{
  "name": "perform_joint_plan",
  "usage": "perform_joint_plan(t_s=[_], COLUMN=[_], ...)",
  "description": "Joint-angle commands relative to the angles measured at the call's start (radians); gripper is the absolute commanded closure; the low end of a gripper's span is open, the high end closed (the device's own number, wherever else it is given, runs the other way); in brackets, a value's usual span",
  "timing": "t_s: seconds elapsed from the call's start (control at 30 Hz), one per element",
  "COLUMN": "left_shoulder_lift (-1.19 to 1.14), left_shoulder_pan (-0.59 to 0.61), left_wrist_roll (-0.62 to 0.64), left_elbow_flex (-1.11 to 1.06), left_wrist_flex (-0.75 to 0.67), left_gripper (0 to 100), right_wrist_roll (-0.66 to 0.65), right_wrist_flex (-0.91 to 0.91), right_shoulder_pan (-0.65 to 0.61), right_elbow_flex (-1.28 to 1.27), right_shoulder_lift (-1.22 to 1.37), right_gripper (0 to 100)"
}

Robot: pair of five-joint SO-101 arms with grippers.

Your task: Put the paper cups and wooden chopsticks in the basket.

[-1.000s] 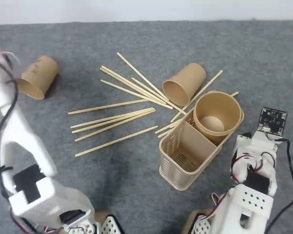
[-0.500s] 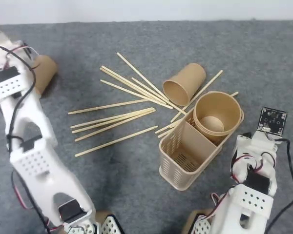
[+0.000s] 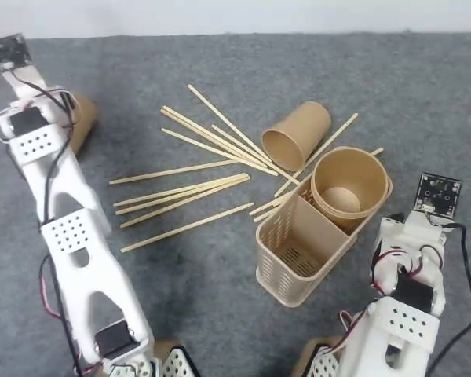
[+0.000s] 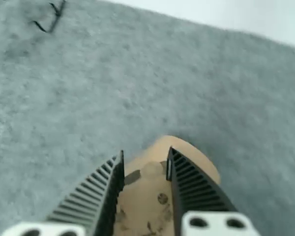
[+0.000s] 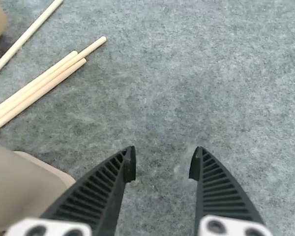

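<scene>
- Left hand (image 4: 143, 162): part-open, astride a cup (image 4: 143, 196) lying at the table's (image 3: 424, 94) far left. Contact unclear, and in the high view the arm hides most of the cup.
- Right hand (image 5: 162, 164): open over bare table, beside the basket (image 3: 286, 271).
- Second cup (image 3: 296, 135): on its side behind the basket.
- Chopsticks (image 3: 184, 192): loose on the table, some ends hidden.
- Third cup (image 3: 350, 184): upright in the basket's far compartment.

Matt brown paper cups (image 3: 298, 133) and smooth, pale bare-wood chopsticks (image 3: 180, 192) on a rough grey cloth mat (image 3: 212, 298) (fuzzy, felt-like nap). The slotted basket (image 3: 286, 271) is beige plastic with a faint sheen. The arms (image 3: 71, 236) are matt white plastic, the gripper fingers (image 5: 103, 189) ribbed black plastic.
</scene>
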State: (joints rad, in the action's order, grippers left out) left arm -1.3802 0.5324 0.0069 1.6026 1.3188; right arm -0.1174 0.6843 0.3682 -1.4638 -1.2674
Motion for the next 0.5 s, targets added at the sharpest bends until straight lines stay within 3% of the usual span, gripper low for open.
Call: perform_joint_plan(t_s=[0.0, 0.17, 0.47], left_shoulder_lift=[0.002, 0.049, 0.143], left_shoulder_pan=[-0.034, -0.08, -0.026], left_wrist_roll=[-0.106, -0.241, -0.239], left_elbow_flex=[0.062, 0.082, 0.061], left_wrist_flex=[0.204, 0.443, 0.442], left_gripper=[87, 87, 87], right_wrist_roll=[-0.012, -0.012, -0.012], right_wrist_flex=[-0.013, -0.013, -0.013], right_shoulder_pan=[-0.005, -0.005, -0.005], right_elbow_flex=[0.008, 0.008, 0.008], right_shoulder_lift=[-0.016, -0.016, -0.016], right_gripper=[80.5, 80.5, 80.5])
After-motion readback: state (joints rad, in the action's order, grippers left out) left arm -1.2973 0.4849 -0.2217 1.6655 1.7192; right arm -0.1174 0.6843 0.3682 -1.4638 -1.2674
